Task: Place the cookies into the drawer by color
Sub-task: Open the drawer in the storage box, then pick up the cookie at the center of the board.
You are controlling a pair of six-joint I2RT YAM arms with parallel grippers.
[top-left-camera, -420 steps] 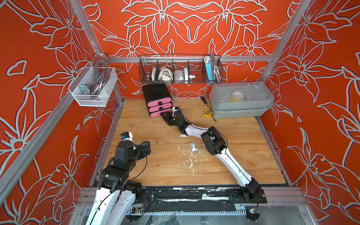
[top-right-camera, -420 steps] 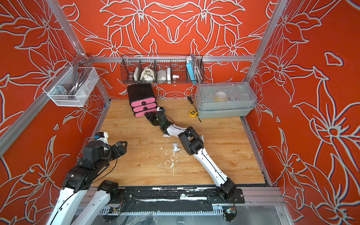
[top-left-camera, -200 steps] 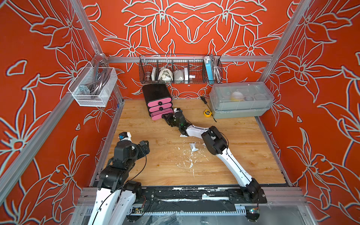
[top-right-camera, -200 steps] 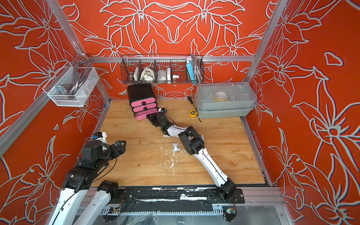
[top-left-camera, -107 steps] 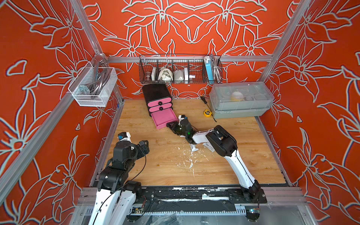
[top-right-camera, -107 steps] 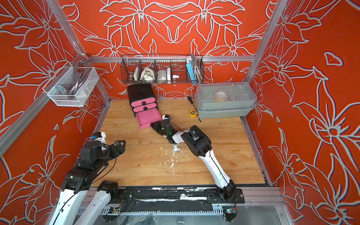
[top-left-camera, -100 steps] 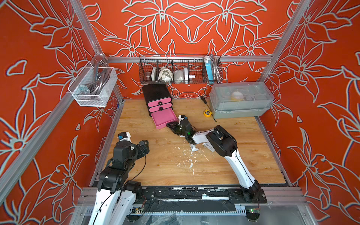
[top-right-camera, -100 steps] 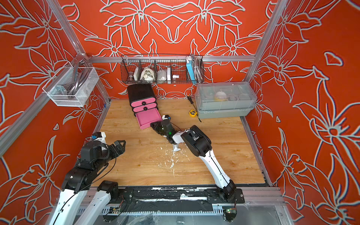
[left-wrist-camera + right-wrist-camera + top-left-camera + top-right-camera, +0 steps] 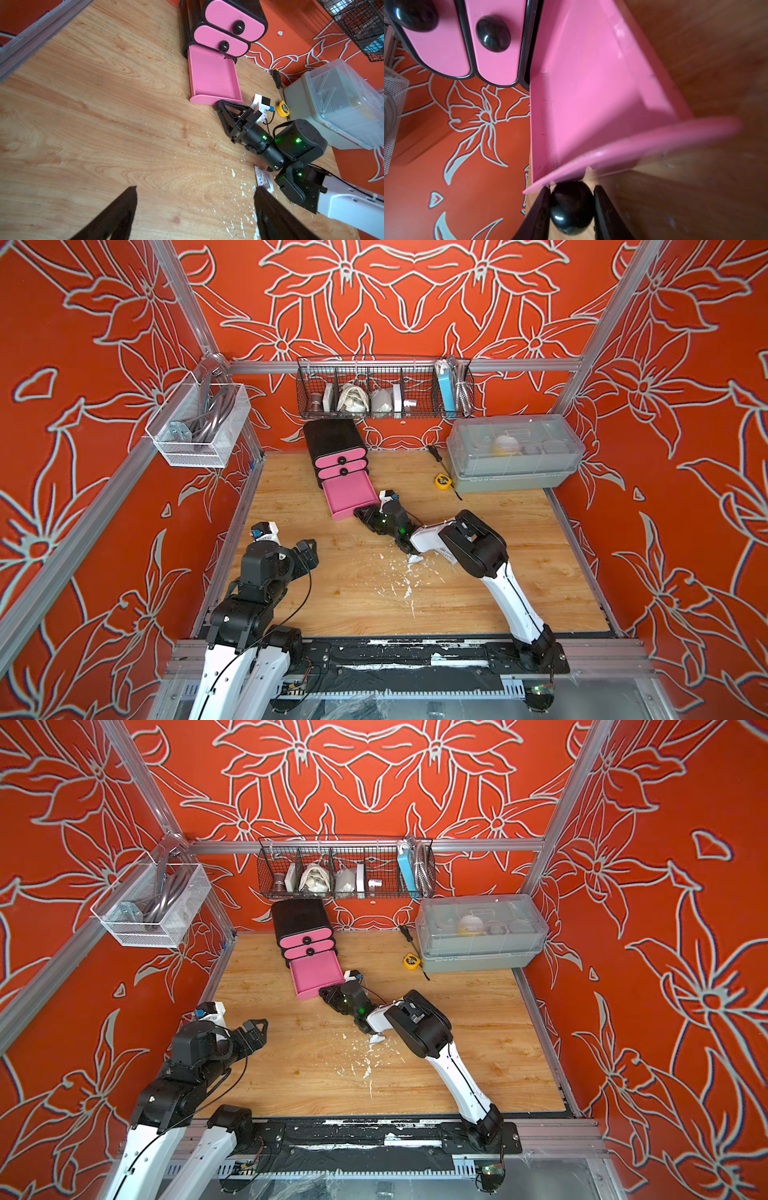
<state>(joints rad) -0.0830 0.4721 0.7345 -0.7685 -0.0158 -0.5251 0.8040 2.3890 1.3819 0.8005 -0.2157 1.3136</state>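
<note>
Knob (image 9: 571,209) of bottom drawer (image 9: 591,93) sits between fingers of right pincer (image 9: 572,188).

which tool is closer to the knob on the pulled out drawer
Right. The right tool is at the open bottom drawer's knob, which sits between its fingers. The left tool hangs open over the table's near left side, well clear of it.

Pulled-out bottom drawer (image 9: 349,493) stood open from above; right gripper (image 9: 359,514) blocked its front at knob (image 9: 571,207), right arm (image 9: 473,549) barred table (image 9: 291,497) middle. Wire basket (image 9: 382,389) overhung chest (image 9: 330,437). Strip toward left wall gave passage; grey box (image 9: 513,456), tape measure (image 9: 442,481) crowded far right corner
</note>
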